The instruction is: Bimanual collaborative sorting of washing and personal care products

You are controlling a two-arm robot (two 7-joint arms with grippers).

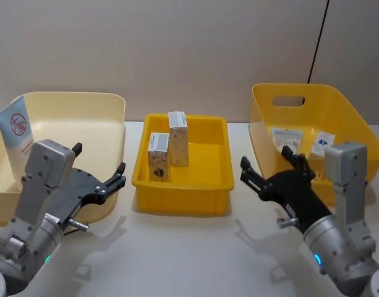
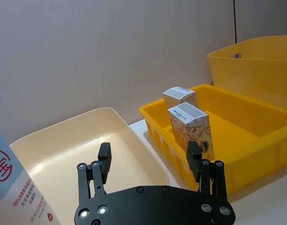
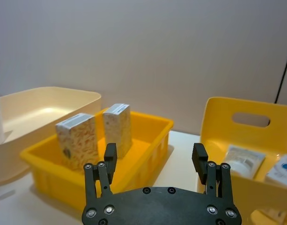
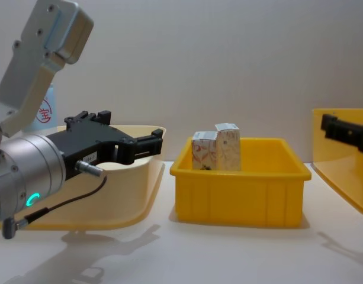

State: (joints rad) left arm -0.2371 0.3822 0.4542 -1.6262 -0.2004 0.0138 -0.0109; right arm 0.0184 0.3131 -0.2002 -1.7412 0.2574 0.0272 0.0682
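Two white cartons with orange swirl print (image 1: 159, 156) (image 1: 178, 138) stand upright in the middle yellow bin (image 1: 180, 201); the wrist views show them too (image 2: 192, 129) (image 3: 77, 140). A pale-blue tube (image 1: 16, 130) with a red ringed logo leans in the cream tray's (image 1: 72, 96) left part. Pale tubes or packets (image 1: 288, 139) (image 1: 322, 143) lie in the right yellow bin (image 1: 337, 99). My left gripper (image 1: 101, 162) hovers open and empty over the tray's near right corner. My right gripper (image 1: 266, 162) hangs open and empty between the middle bin and the right bin.
The three containers stand in a row across a white table, with bare table in front of them. A plain wall is close behind, and a black cable (image 1: 319, 37) runs down it above the right bin.
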